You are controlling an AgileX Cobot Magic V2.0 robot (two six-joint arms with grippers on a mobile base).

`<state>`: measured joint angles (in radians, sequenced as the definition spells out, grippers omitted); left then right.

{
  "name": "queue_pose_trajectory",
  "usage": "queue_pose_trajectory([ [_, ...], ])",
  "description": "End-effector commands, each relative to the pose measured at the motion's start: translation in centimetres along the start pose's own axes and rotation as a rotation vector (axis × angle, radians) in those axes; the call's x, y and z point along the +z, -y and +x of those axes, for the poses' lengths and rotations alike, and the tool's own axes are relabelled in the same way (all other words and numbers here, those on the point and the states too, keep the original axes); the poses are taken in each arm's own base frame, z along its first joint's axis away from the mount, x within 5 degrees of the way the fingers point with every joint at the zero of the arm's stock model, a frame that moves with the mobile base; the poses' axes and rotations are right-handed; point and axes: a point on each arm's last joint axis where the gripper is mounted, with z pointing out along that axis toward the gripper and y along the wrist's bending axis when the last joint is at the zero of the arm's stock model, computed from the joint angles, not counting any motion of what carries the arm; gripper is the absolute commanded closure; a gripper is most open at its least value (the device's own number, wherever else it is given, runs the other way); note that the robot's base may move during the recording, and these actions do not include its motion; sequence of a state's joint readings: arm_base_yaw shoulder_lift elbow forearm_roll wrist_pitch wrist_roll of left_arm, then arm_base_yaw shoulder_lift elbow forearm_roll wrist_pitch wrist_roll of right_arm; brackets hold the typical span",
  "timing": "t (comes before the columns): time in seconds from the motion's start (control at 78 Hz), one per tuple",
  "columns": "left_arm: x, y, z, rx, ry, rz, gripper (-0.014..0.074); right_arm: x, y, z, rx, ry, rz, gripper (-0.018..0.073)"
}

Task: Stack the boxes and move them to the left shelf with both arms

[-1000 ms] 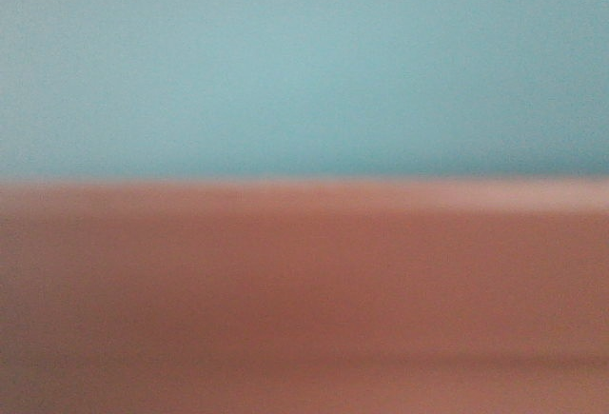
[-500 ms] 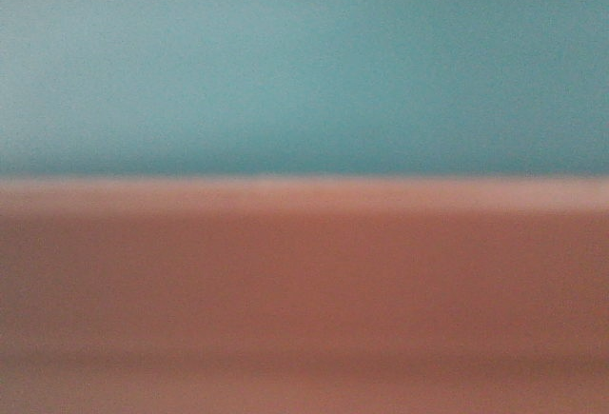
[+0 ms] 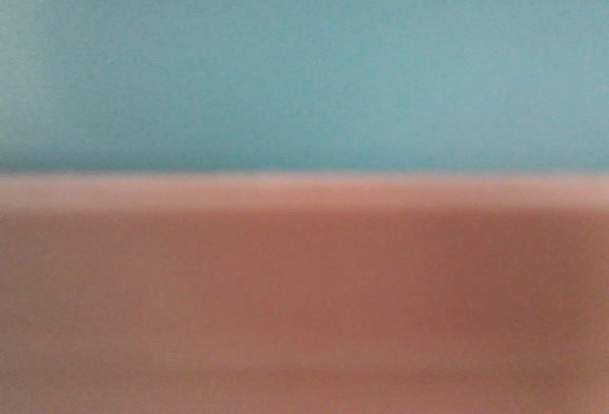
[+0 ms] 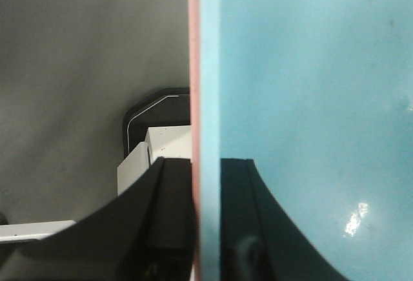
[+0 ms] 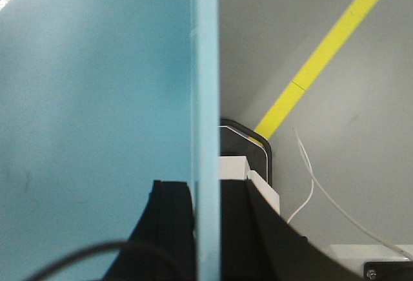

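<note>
Presently, item one: a light sky-blue open-top plastic bin point(image 3: 304, 62), smooth-walled, nested inside item two, a salmon-pink open-top plastic bin point(image 3: 304, 300) of like size. In the front view both sit so close to the lens that they blur, with blue filling the upper half, pink the lower half, and a paler pink rim band between them.

Left gripper point(image 4: 205, 165): black fingers point(image 4: 161, 229) clamped on the doubled end wall. One finger is outside against the pink edge, the other inside on the blue.

Right gripper point(image 5: 205, 187): clamped likewise on the opposite blue wall, one finger on each side. The pink bin is not visible in this view.

Background: grey floor point(image 5: 374, 132) beyond both bin ends, crossed on the right by a diagonal yellow tape line point(image 5: 322, 55).
</note>
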<state>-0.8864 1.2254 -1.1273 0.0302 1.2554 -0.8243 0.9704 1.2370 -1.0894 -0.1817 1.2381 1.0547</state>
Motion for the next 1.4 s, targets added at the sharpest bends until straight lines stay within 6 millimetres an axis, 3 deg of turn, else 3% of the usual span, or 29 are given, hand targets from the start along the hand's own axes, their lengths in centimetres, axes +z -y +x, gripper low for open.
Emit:
queue_pose_trajectory([
  [0.0,-1.77,-0.28,0.58,0.011,-0.002,0.012,0.0599,-1.57,0.74,-0.35,-0.004,0.048,0.011,0.0506],
  [1.385,-1.77,-0.28,0.58,0.011,-0.002,0.012,0.0599,-1.57,0.74,-0.35,-0.004,0.048,0.011,0.0506],
])
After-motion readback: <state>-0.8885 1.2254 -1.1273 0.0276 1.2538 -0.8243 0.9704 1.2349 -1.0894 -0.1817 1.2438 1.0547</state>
